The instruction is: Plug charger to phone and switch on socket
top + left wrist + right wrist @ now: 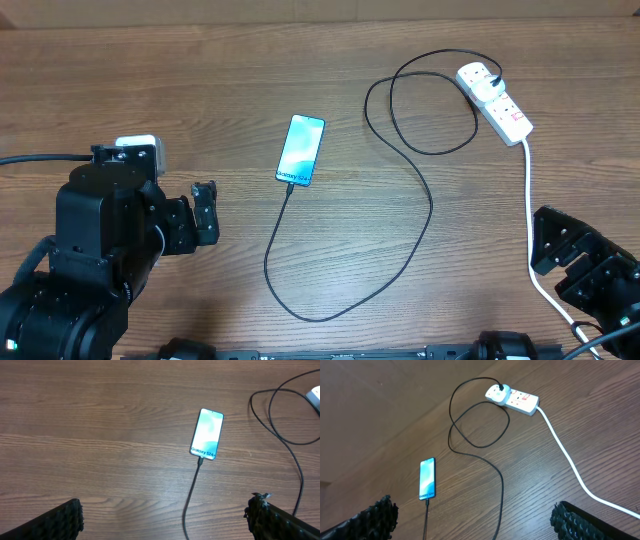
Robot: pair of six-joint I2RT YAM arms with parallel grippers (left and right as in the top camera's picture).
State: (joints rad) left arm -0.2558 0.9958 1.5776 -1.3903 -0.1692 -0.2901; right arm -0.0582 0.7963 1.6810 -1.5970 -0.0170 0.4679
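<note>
Claws left (165, 507) and right (475, 519) hang wide and empty over the bench's (200, 80) near edge, while the phone (301, 150) lies mid-bench with the charger (420, 200) tip at its lower end and the plug seated in the socket (495, 100) at far right. A reach for the switch could snag the looped cable and tug the tip loose. No container is in view.

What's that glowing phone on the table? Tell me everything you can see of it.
The phone is a slim rectangle with a dark rim and a lit pale turquoise screen reading "Galaxy S24+". It lies flat, face up, slightly slanted, on the wooden table. A thin black cable meets its bottom edge; nothing else touches it.
</note>
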